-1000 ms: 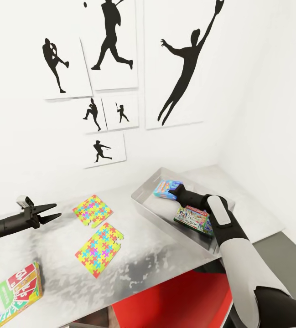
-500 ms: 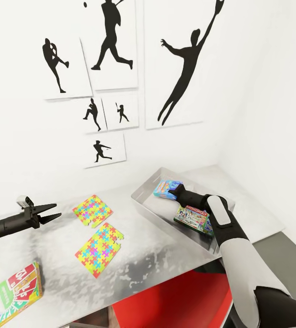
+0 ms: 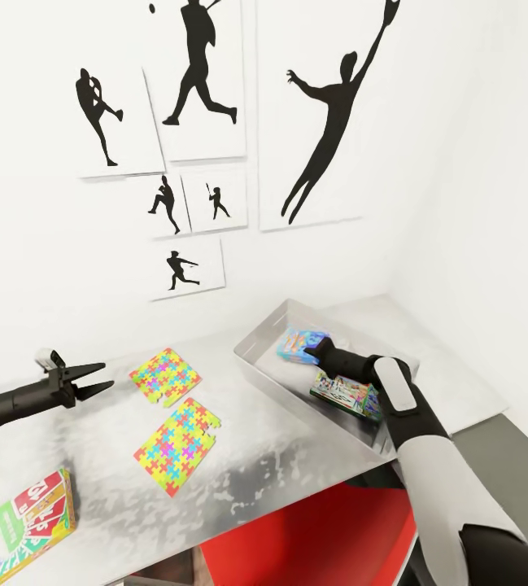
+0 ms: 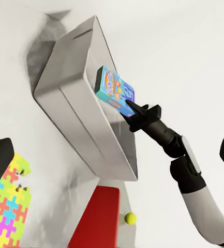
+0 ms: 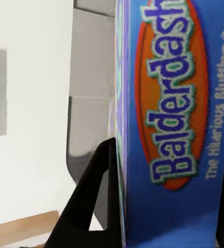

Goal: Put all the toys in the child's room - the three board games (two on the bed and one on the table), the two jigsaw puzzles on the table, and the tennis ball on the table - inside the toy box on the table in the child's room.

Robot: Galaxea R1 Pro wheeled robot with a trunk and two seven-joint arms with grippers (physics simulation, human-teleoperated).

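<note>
The right gripper (image 3: 311, 352) pinches the blue board game (image 3: 298, 344) between its fingers over the toy box (image 3: 265, 370), beside the green-and-white game (image 3: 343, 392). The left gripper (image 3: 99, 378) hovers, fingers spread, near 2 jigsaw puzzles (image 3: 164, 376) on the bench (image 3: 247, 456); the SKIP-BO box (image 3: 21, 525) lies at its near edge.

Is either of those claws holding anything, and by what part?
The right gripper pinches the blue game box by one end, over the toy box. The left gripper is open and holds nothing.
</note>
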